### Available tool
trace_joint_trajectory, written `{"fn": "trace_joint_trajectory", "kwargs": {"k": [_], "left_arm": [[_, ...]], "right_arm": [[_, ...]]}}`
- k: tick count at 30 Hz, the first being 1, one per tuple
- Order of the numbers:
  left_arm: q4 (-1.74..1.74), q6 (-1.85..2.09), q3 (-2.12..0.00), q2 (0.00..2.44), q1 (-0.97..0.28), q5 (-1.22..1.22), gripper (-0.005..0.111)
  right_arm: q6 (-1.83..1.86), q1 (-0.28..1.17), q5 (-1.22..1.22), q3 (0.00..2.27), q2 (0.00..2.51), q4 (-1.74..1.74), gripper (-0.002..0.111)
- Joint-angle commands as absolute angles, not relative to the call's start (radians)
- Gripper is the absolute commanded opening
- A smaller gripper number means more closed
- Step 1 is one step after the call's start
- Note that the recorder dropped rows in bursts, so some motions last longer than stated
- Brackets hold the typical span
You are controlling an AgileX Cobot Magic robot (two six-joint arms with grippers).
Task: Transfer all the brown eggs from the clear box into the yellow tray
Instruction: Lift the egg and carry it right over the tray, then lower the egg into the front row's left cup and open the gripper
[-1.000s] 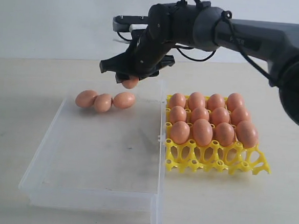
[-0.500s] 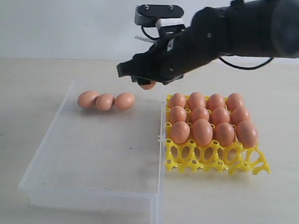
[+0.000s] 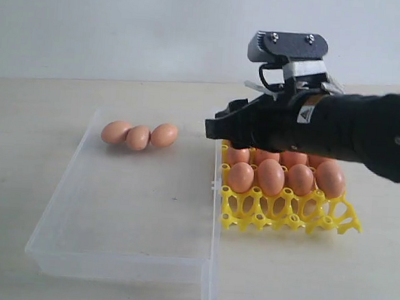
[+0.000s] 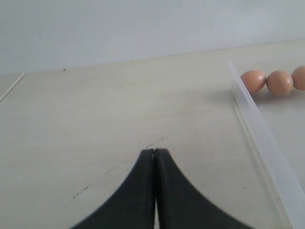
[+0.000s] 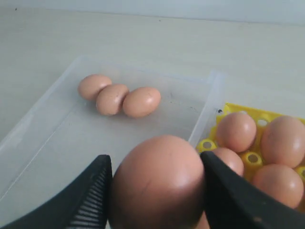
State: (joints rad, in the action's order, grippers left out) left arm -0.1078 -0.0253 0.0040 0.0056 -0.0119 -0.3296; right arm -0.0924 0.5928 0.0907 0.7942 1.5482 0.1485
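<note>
Right claw [image 5: 156,168] clamped on a smooth, matte brown egg [image 5: 159,191], above the yellow tray's [image 3: 285,214] box-side edge.
Black jaws, one ribbed inside, press the oval shell from both sides; the tray's openwork lattice cups hold more eggs [image 3: 285,178]. Three eggs [image 3: 138,135] lie touching in a row near the far wall of the clear box [image 3: 120,264] of transparent plastic. Left claw [image 4: 155,160] is pinched together over the pale table [image 4: 95,119].
</note>
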Motion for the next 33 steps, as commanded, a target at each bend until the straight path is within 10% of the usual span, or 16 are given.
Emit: {"fn": "trace_joint_trajectory", "kwargs": {"k": [1, 33], "left_arm": [[-0.105, -0.03, 0.0, 0.0, -0.011, -0.318, 0.0], [-0.105, -0.03, 0.0, 0.0, -0.011, -0.318, 0.0]], "right_arm": [[-0.042, 0.588, 0.175, 0.706, 1.536, 0.204, 0.0], [-0.052, 0.593, 0.399, 0.614, 1.766, 0.208, 0.0]]}}
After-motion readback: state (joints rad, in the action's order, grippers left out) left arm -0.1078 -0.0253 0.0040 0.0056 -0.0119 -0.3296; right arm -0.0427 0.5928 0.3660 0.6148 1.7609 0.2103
